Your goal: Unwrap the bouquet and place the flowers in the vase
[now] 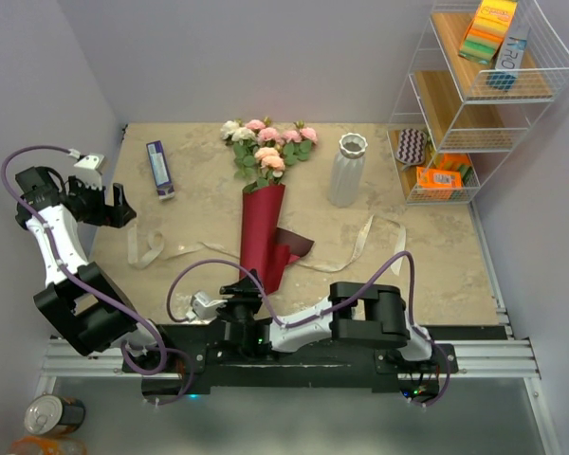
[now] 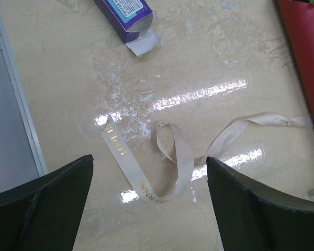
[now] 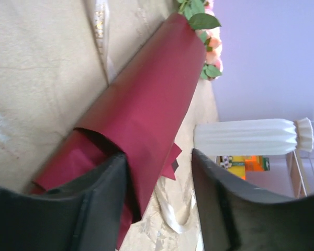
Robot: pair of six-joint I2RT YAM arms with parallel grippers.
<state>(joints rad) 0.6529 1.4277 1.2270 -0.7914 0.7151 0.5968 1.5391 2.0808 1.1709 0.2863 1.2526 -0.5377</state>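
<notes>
Evidently only the first part of the job has been done. The beige ribbon [image 1: 152,248] is untied and lies loose in curls across the marble-patterned table [image 1: 427,256], on either side of the wrapping. The bouquet [image 1: 266,204] is still wrapped: it lies flat mid-table, its dark red paper cone [image 1: 263,232] pointing toward the arms and only partly loosened at the narrow end, where a flap is splayed to the right. The flowers [image 1: 266,147] have not been drawn out; their blooms and leaves are seen at the far mouth of the cone. The white ribbed vase [image 1: 347,171] stands upright just right of the blooms, with nothing in it.

The right gripper [image 3: 158,154] is set at the cone's narrow end, its jaws apart on either side of the paper edge; a gap is seen on one side, so the paper is judged not yet pinched. The left gripper [image 2: 149,162] is held wide and empty above a ribbon end at the table's left side.

Left to be done: the paper peeled away, the stems freed, lifted and stood in the vase.
</notes>
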